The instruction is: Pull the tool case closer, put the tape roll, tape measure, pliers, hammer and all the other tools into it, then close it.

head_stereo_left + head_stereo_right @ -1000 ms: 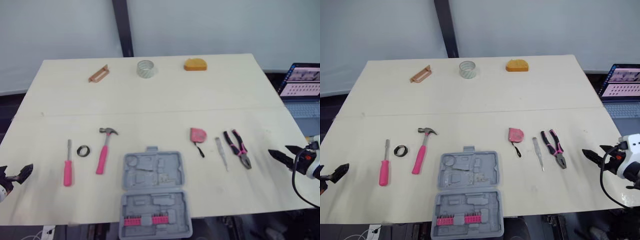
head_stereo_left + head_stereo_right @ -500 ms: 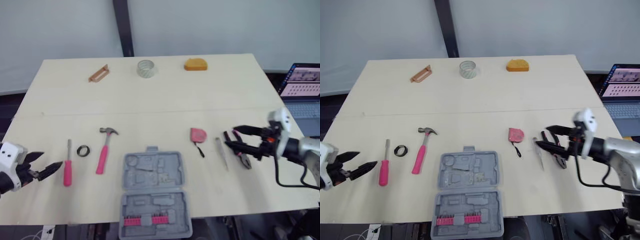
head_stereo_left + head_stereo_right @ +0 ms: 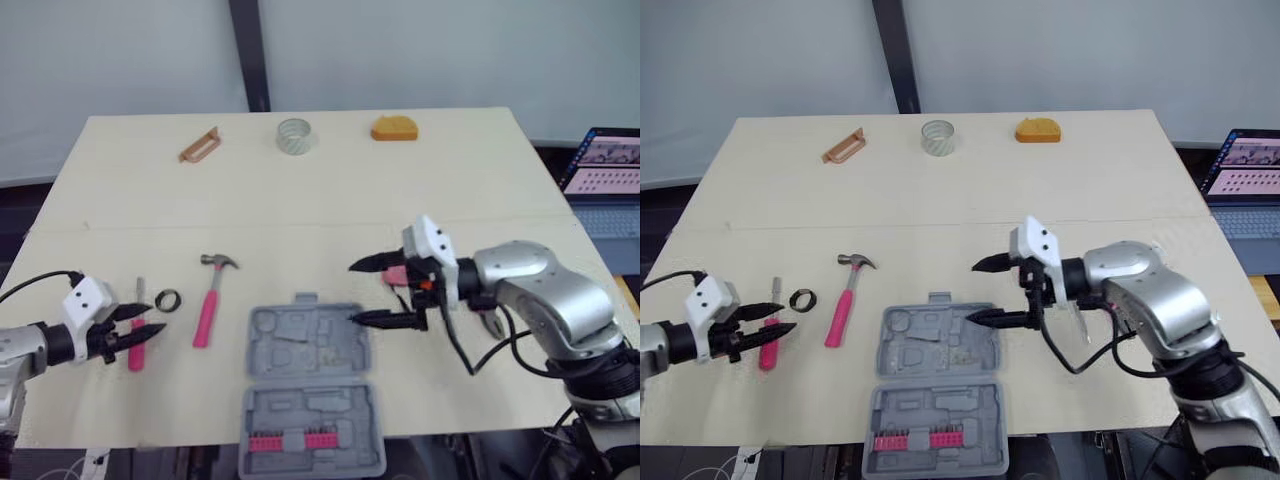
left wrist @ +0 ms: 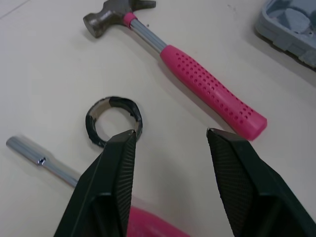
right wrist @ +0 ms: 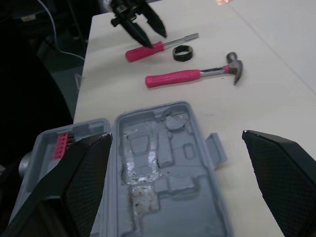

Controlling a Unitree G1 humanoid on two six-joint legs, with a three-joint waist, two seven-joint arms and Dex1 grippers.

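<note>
**Counter layout and approach for the first grasps**

Pale wood forms the counter [image 3: 300,190], with a plain grey wall behind it. The tool case [image 3: 310,400] lies open at the near edge, both halves flat, and none of the loose tools is seen in it.

**Right gripper.** The right gripper [image 3: 352,292] is spread wide and holds nothing. It hangs at the far right corner of the case, with the tape measure [image 3: 394,273] just behind it. The step in hand is judged to be taking hold of the case to draw it closer.
- One finger should be set outside the rim and one inside before the jaws are brought together.
- The pull should be kept low and straight towards the near edge, so that the hinged halves are not folded or skewed.
- The case already sits close to the edge; only a short pull is advised.

**Left gripper.** The left gripper [image 3: 157,318] is part open and empty, poised over the screwdriver [image 3: 136,356], with the tape roll [image 4: 113,101] just beside one fingertip. The hammer [image 3: 208,310] lies between the roll and the case.
- If the roll is intended, one finger should be placed through its hole and one outside its wall.
- The screwdriver shaft lies near and should not be caught in the same grasp.
</note>
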